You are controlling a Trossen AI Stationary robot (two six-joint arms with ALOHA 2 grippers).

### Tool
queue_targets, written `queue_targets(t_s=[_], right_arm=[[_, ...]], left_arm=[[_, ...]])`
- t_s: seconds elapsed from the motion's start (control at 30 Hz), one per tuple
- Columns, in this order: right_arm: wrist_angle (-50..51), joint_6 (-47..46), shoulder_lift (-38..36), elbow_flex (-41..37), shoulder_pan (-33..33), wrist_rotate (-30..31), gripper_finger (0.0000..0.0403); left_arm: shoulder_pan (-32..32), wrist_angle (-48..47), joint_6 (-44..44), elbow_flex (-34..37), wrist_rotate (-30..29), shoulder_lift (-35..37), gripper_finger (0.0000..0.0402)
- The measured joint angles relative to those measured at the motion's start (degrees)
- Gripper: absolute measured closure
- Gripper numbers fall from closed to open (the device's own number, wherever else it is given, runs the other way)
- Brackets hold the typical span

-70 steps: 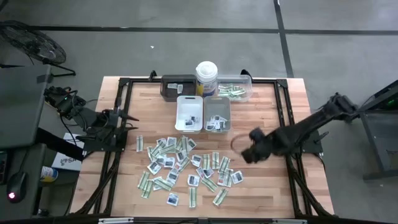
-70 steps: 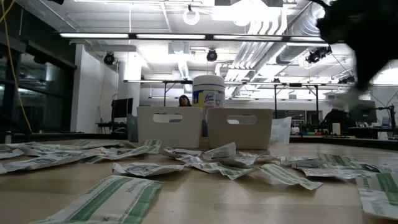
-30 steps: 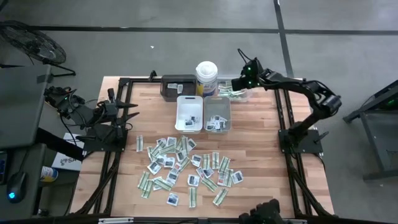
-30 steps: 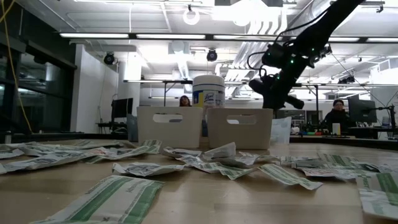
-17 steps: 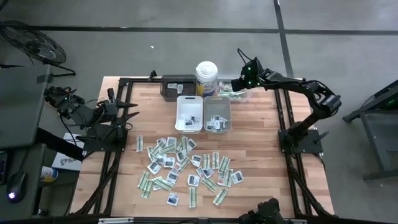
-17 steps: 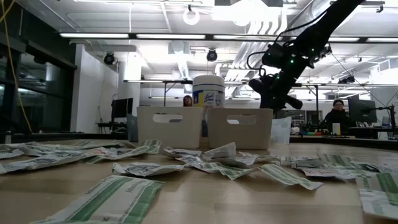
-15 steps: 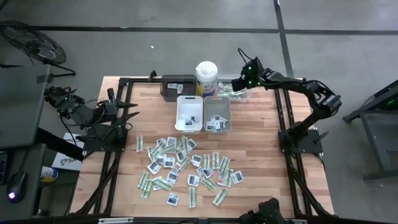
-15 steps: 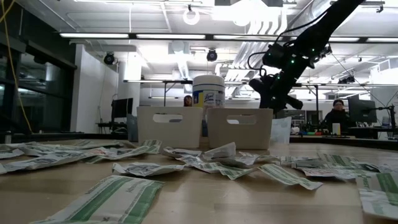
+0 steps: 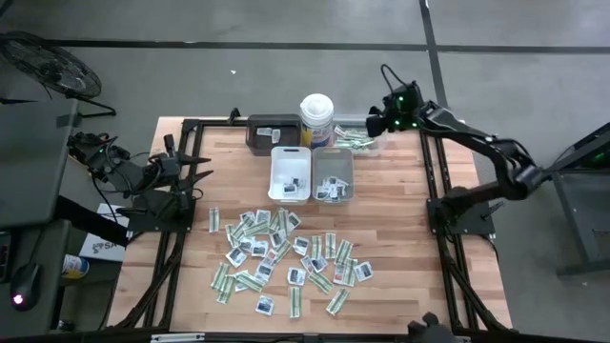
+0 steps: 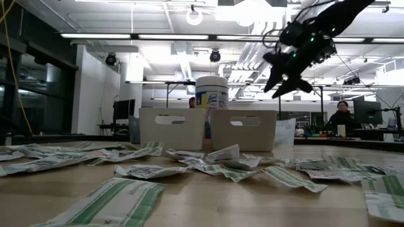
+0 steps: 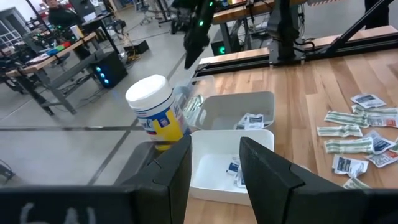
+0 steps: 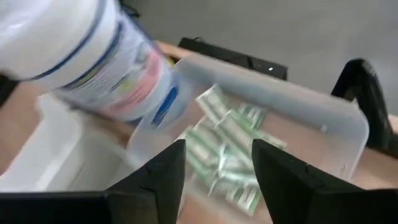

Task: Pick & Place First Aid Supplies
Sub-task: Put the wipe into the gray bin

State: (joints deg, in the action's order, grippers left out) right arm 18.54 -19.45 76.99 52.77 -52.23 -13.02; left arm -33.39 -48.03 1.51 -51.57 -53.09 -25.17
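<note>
The first aid supplies (image 9: pixel 284 257), white sachets and pale-green strips, lie scattered flat on the near half of the wooden table; they also show in the low view (image 10: pixel 208 161). More strips (image 12: pixel 227 146) lie inside the clear tray (image 9: pixel 367 141) at the far edge. My right gripper (image 9: pixel 374 123) hovers open above that tray, its fingers (image 12: pixel 152 180) apart with nothing between them; the low view shows this gripper (image 10: pixel 282 85) high over the trays. My left gripper (image 9: pixel 198 171) waits open at the table's left edge, its own wrist view (image 11: pixel 216 163) looking toward the trays.
A white tray (image 9: pixel 291 175) and a grey tray (image 9: pixel 333 175) with a few sachets stand side by side mid-table. Behind them are a dark tray (image 9: pixel 272 133) and a tall white canister (image 9: pixel 316 118). Bare wood lies to the right of the pile.
My right gripper has opened over the clear tray, then risen and drawn back toward the table's right edge, tipping more level. The supplies on the table have not moved.
</note>
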Motion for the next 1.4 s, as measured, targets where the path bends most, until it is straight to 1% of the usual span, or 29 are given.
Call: queue_targets(t_s=[0.17, 0.33, 0.43, 0.53, 0.7, 0.83, 1.03, 1.23, 1.4], right_arm=[[7.18, -0.49, -7.32, 0.00, 3.51, -1.07, 0.0235], [16.83, -3.75, -13.57, 0.00, 10.95, -0.75, 0.0243], [22.52, -7.39, -16.26, 0.00, 17.42, 0.66, 0.0247], [26.20, -12.32, -17.80, 0.00, 25.41, 2.27, 0.0249], [29.59, -22.07, -17.59, 0.00, 39.49, 4.73, 0.0249], [29.64, -28.95, -17.25, 0.00, 49.63, 7.13, 0.0249], [28.97, -36.01, -16.83, 0.00, 61.48, 9.48, 0.0249], [22.66, -35.11, -12.70, 0.00, 69.76, 10.49, 0.0249], [16.58, -27.38, -6.48, 0.00, 74.40, 6.50, 0.0253]], left_arm=[[0.00, -0.13, -1.03, -0.01, 1.52, 0.00, 0.0269], [0.00, -0.13, -2.45, -0.01, 2.68, 0.00, 0.0269], [0.00, -0.14, -3.17, -0.01, 4.56, 0.00, 0.0269], [-0.02, -0.15, -3.90, -0.02, 6.56, 0.00, 0.0269], [-0.02, -0.14, -4.08, -0.02, 9.85, 0.00, 0.0269], [-0.02, -0.09, -4.08, -0.02, 13.51, -0.05, 0.0269], [-0.02, 0.02, -4.05, -0.02, 18.44, -0.15, 0.0269], [-0.02, 0.07, -4.08, -0.02, 21.10, -0.26, 0.0269], [-0.02, 0.56, -4.06, -0.02, 21.40, -0.26, 0.0269]])
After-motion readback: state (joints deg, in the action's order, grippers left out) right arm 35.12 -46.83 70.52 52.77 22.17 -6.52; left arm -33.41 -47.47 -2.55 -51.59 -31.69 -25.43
